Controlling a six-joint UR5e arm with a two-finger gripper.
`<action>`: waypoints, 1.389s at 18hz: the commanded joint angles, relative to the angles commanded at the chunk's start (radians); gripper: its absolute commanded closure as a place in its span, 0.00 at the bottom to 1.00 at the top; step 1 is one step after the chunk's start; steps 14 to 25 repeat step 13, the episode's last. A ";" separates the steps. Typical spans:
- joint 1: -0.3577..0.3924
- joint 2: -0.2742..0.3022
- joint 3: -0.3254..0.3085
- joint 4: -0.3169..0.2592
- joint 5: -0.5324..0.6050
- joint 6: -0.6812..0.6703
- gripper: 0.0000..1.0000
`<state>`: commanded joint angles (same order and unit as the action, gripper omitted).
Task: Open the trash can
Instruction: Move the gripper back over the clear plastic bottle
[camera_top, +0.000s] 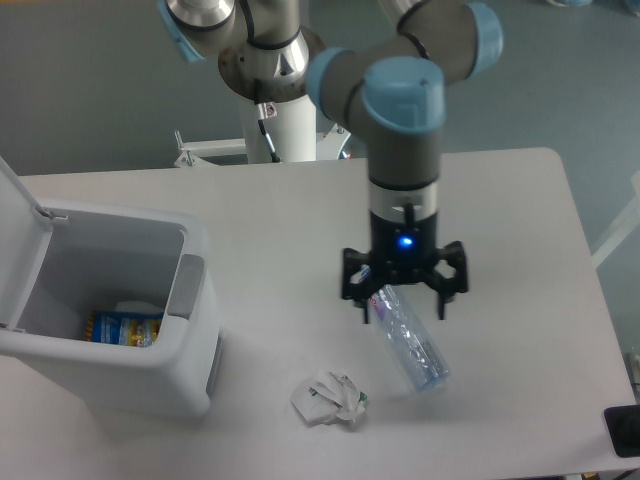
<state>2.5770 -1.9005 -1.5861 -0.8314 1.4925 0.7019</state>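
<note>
The trash can (110, 370), a large white boxy bin, stands at the table's left with its lid (18, 215) swung up and back. A grey push-button tab (187, 287) sits on its right rim. Inside lie a blue-and-yellow packet and some white scraps. My gripper (405, 305) hangs open over the middle-right of the table, far to the right of the bin. Its black fingers (364, 300) straddle the upper end of a clear plastic bottle (412, 345) and hold nothing.
A crumpled white paper wad (330, 398) lies in front, between bin and bottle. The table's right edge runs near x 600. A dark object (623, 430) sits at the front right corner. Metal frame legs show behind the table.
</note>
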 joint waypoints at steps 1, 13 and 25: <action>0.008 -0.003 -0.005 -0.002 0.011 0.066 0.00; 0.028 -0.022 -0.097 -0.002 0.111 0.310 0.00; 0.028 -0.022 -0.097 -0.002 0.111 0.310 0.00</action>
